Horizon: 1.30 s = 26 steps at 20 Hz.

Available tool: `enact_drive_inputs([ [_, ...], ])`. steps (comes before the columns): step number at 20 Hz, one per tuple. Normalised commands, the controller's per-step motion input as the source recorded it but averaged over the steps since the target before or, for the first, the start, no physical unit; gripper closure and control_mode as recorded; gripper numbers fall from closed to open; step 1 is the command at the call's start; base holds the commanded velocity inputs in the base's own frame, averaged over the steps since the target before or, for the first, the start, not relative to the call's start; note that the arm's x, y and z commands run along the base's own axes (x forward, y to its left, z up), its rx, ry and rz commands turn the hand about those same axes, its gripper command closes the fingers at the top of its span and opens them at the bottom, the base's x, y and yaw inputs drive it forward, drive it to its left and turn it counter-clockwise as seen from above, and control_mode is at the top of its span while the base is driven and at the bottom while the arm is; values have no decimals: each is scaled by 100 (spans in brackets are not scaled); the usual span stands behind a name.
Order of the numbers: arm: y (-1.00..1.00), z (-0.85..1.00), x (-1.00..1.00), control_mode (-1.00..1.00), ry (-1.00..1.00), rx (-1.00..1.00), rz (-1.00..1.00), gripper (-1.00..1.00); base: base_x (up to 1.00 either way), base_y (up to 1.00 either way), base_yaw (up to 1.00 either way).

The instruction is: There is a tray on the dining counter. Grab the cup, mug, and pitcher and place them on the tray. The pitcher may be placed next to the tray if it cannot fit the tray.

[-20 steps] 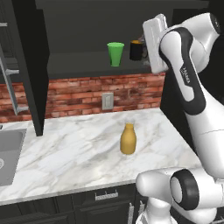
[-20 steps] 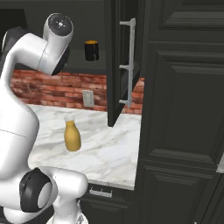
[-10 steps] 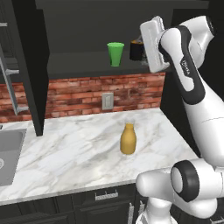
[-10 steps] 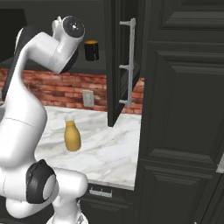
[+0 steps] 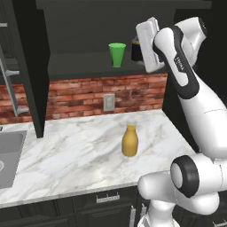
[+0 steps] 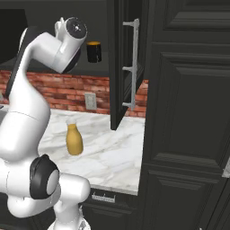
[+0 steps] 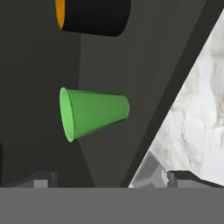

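A kitchen: sink (image 5: 9, 157), marble counter (image 5: 80, 155), brick backsplash (image 5: 88, 95).

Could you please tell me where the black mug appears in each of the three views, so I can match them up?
Left base view: the black mug is at upper centre-right on the dark shelf, partly behind the hand.
Right base view: upper left of centre, beside the arm.
Hand view: top edge, above the green cup.
Shared landmark: marble counter.

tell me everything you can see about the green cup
The cup is a small bright green tumbler, tapered toward its base, with no handle and a smooth, plastic-looking surface. It stands upright, mouth up, on a dark cabinet shelf above the brick backsplash, apart from the black mug beside it. Nothing touches it but the shelf. The open gripper faces it without contact.
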Motion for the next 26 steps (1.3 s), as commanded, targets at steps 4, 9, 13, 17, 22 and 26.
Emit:
enact_drive_inputs([
  [4,16,0,19,-100,0,0,0,-100,0,0,0],
  [9,4,-4,25,-100,0,0,0,-100,0,0,0],
  [13,0,-8,29,-100,0,0,0,-100,0,0,0],
  [17,0,-11,34,-100,0,0,0,-100,0,0,0],
  [22,0,-8,33,-100,2,0,0,-100,0,0,0],
  [26,0,-2,35,-100,4,0,0,-100,0,0,0],
])
